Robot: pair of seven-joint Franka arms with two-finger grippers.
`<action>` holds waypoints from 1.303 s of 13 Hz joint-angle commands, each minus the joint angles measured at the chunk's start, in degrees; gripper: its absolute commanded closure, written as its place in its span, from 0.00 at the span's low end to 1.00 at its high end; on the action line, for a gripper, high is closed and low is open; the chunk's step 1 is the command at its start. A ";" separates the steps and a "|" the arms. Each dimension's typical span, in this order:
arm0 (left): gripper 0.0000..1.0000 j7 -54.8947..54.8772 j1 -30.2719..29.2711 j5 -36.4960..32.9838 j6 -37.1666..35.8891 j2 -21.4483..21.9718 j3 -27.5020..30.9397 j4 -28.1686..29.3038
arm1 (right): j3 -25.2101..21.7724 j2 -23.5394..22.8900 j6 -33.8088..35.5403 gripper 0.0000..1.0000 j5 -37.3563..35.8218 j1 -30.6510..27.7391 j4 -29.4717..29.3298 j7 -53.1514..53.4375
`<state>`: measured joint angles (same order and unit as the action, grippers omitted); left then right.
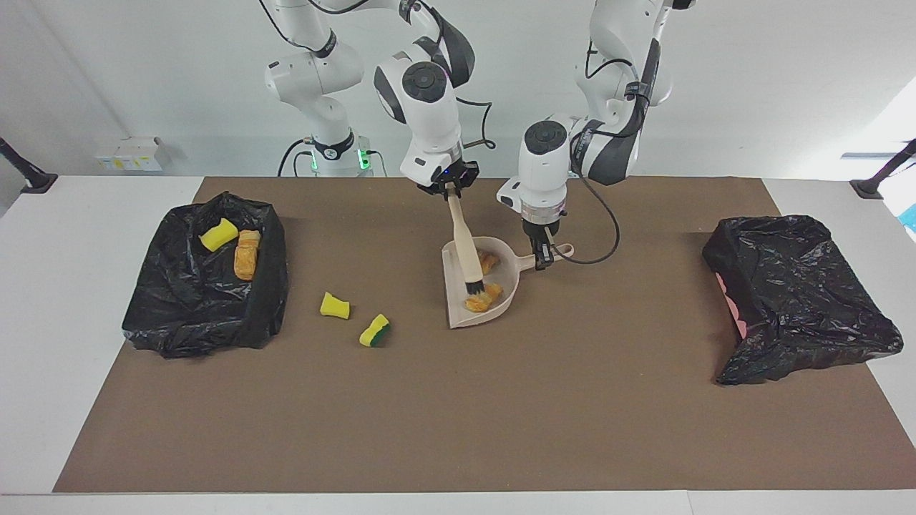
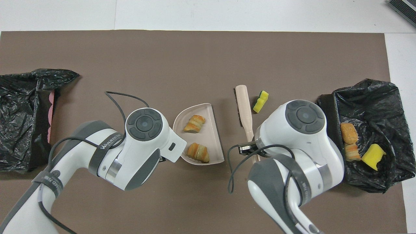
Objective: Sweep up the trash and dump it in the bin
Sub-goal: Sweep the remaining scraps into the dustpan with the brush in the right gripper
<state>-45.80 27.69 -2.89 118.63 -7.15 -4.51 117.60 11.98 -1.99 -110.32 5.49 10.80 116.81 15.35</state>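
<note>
Right end effector point(image 1: 447, 192): clamped on the top of the brush point(image 1: 464, 247) handle, beside the dustpan point(image 1: 458, 315), toward the right arm's end.
Left end effector point(image 1: 542, 257): clamped on the dustpan's short handle, at the pan's side toward the left arm's end of the tabletop point(image 1: 43, 300). Pan rests on the brown mat point(image 1: 501, 415).

Brush position: the views disagree.
- Facing view: brush tilted, dark bristles down inside the pan, touching the bread lump farther from the robots point(image 1: 483, 297).
- Overhead view: brush point(image 2: 243, 107) outside the pan, on its side toward the right arm's end, just beside a green-backed sponge piece point(image 2: 261, 100).

Trash:
- In the dustpan: two bread lumps, apart; the second point(image 1: 489, 261) is nearer the robots.
- On the mat, between the pan and the bin toward the right arm's end: two sponge pieces, one plain yellow point(image 1: 334, 305), one green-backed point(image 1: 374, 330). Near each other, not touching.
- In that black-lined bin point(image 1: 207, 315): one yellow sponge point(image 1: 218, 234) and two bread pieces point(image 2: 348, 133) point(image 2: 352, 152).

Second black-lined bin point(image 1: 794, 297) sits at the left arm's end, with some pink showing at its edge.
</note>
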 commanded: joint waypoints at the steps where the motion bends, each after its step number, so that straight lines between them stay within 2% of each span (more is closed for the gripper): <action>1: 1.00 0.71 -0.97 2.53 -1.74 -1.19 -0.15 -2.46 | 0.76 -1.00 1.15 1.00 -5.38 -4.81 -0.89 -0.76; 4: 1.00 3.70 -0.44 2.54 -1.30 -1.11 -0.15 -2.37 | 0.76 -0.56 3.43 1.00 -13.29 -9.46 0.34 -0.41; 7: 1.00 3.79 -0.18 2.45 -0.33 -1.20 -0.15 -2.37 | 0.67 -0.38 3.53 1.00 -19.27 -12.28 4.20 1.61; 9: 1.00 6.06 0.00 2.45 0.46 -1.02 -0.32 -1.67 | 0.67 -0.73 3.53 1.00 -21.30 -14.04 5.79 1.97; 14: 1.00 12.57 1.75 2.10 1.60 -0.41 -0.15 -0.53 | 1.64 -0.74 2.65 1.00 -20.35 -13.17 6.67 0.66; 17: 1.00 12.58 2.98 1.92 2.92 0.47 -0.15 1.58 | 2.52 -1.17 0.72 1.00 -14.64 -10.98 6.24 -3.12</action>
<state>-34.16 29.10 -1.00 119.63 -8.12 -5.29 117.04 14.17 -3.18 -108.28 -11.73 -1.09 122.99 14.79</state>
